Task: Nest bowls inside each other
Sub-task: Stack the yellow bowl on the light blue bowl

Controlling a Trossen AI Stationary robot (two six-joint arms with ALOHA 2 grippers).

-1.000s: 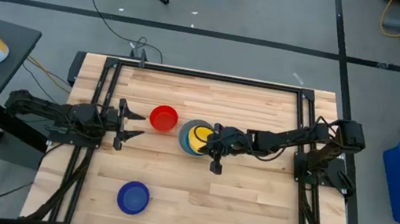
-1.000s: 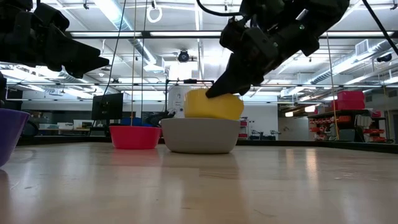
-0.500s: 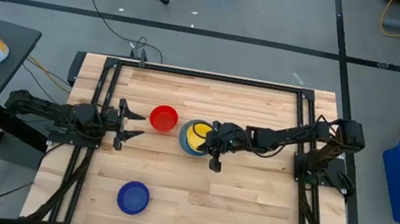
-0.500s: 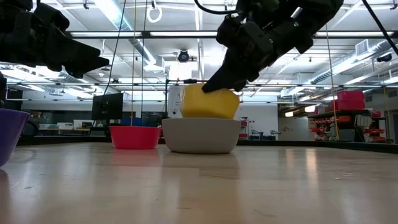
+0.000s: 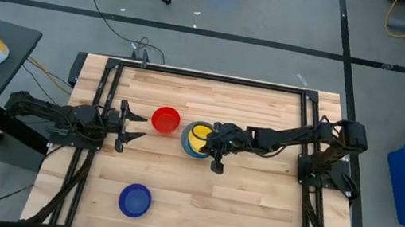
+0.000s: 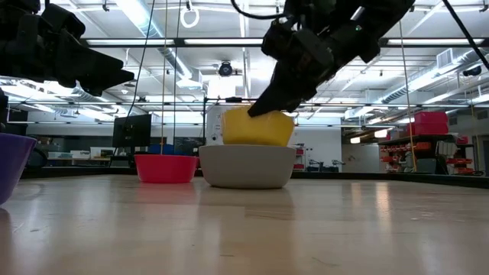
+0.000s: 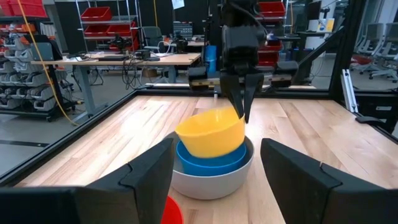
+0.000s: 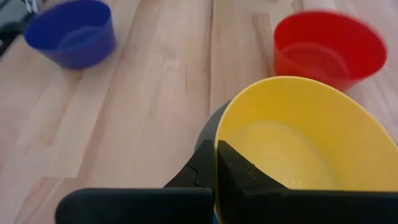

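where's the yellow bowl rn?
High view: table centre, right of the red bowl. The yellow bowl sits tilted in the light blue bowl inside the grey bowl, rim pinched by the right gripper.

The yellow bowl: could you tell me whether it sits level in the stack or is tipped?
Tipped. The yellow bowl leans inside the light blue bowl, one rim edge raised, pinched by the right hand.

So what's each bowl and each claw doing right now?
Yellow bowl: tilted, pinched by its rim, partly in the light blue bowl.
Light blue bowl: nested in the grey bowl.
Grey bowl: upright on the table.
Red bowl: upright, empty.
Dark blue bowl: upright, alone.
Right gripper: shut on the yellow bowl.
Left gripper: open, empty.
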